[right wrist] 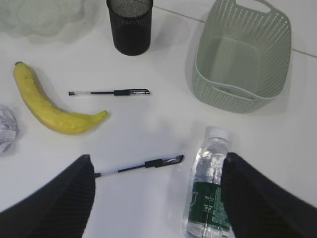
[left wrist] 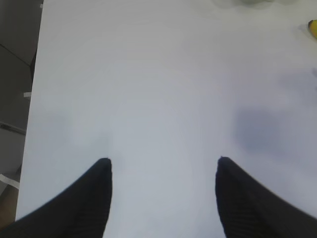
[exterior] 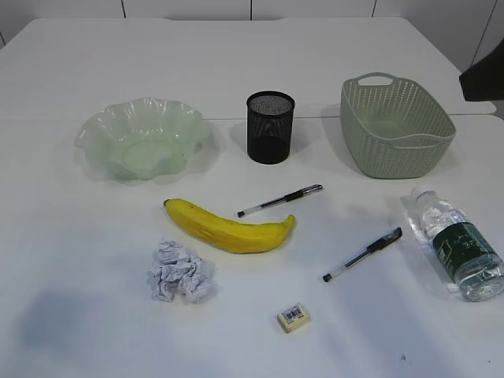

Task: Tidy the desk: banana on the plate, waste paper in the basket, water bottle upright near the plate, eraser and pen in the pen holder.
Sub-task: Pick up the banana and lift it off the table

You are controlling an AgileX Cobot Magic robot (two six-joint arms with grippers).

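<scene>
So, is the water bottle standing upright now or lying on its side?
Lying on its side. The water bottle rests lengthwise on the desk, white cap toward the basket.

Left wrist view: banana (left wrist: 313, 28) cut by right edge, only tip shown. Right wrist view: waste paper (right wrist: 7, 130) and plate (right wrist: 39, 17) cropped; water bottle (right wrist: 208, 198) base partly hidden.

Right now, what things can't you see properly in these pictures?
- Water bottle: its base is cut off by the bottom edge in the right wrist view.
- Banana: only a tip shows at the right edge in the left wrist view.
- Eraser: the sticker print is too small to read in the exterior view.
</scene>
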